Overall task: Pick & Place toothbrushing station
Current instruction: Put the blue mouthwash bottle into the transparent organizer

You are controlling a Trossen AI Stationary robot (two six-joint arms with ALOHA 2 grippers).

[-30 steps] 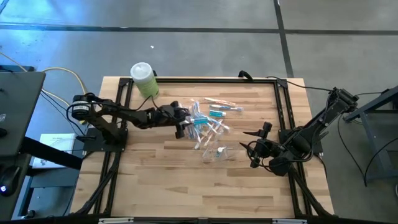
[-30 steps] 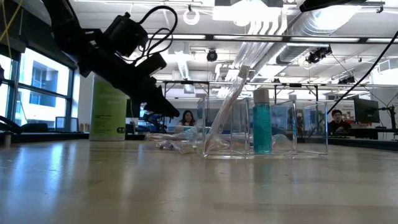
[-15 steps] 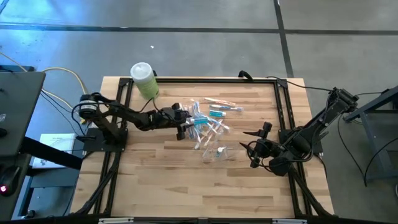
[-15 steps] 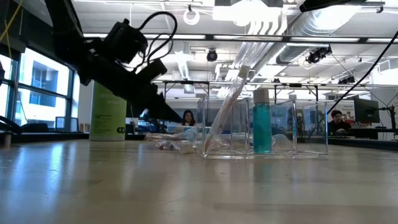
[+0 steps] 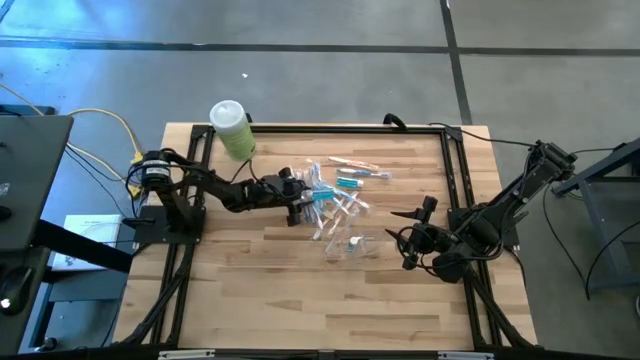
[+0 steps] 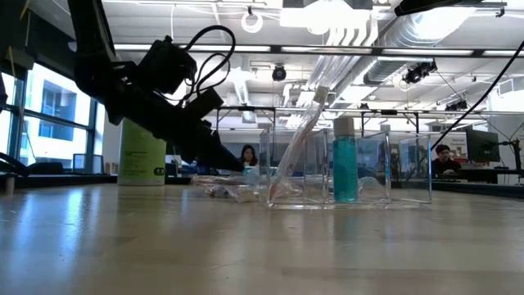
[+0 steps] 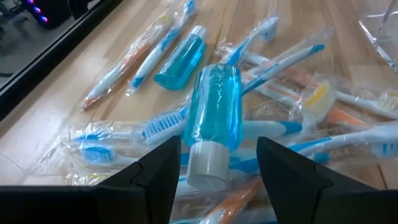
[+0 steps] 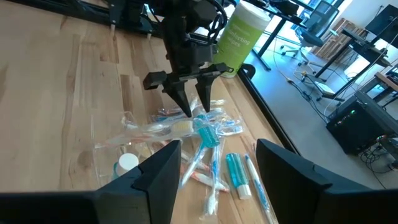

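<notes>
A heap of wrapped toothbrushes (image 5: 338, 195) with teal and orange parts lies at the table's middle. A small blue bottle with a white cap (image 7: 214, 109) lies on top of it. My left gripper (image 5: 300, 198) is open and slants down over the heap's left side. Its fingers stand on either side of the bottle's cap end (image 7: 208, 165) and I see no touch. The clear holder (image 6: 352, 168) stands nearer the front. A wrapped brush leans in it and a teal bottle stands upright in it. My right gripper (image 5: 403, 238) waits open by the right edge, above the table.
A light-green bottle with a white cap (image 5: 232, 128) stands at the far left corner. A black frame rail (image 5: 455, 170) runs around the tabletop. The bare wood of the near half (image 5: 320, 300) lies free. People sit in the room behind (image 6: 246, 154).
My left gripper has sunk toward the heap of toothbrushes and edged slightly toward it, with its fingers still open. The heap, the holder and my right arm have kept still.
</notes>
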